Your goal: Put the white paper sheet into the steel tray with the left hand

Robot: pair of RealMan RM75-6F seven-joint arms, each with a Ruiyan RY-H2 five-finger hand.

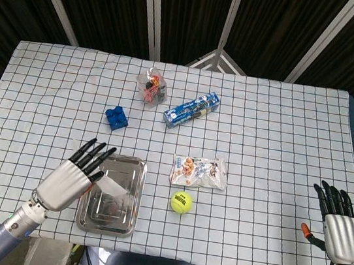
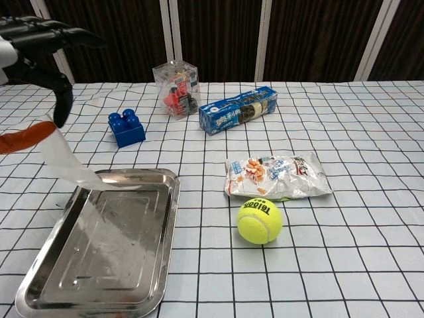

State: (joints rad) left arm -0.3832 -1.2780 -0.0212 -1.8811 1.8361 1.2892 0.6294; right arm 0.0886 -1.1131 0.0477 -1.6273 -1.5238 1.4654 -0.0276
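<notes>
My left hand (image 1: 72,177) is raised above the left side of the steel tray (image 1: 137,196) and pinches the white paper sheet (image 1: 114,186). In the chest view the left hand (image 2: 36,46) is high at the top left. The paper sheet (image 2: 66,162) hangs from it, and its lower edge is in the air over the tray (image 2: 169,225). My right hand (image 1: 338,228) hovers over the table's front right edge, fingers apart, holding nothing.
A tennis ball (image 1: 181,202) and a snack bag (image 1: 199,171) lie just right of the tray. Farther back are a blue brick (image 1: 117,118), a clear box with a toy (image 1: 152,85) and a blue packet (image 1: 191,109).
</notes>
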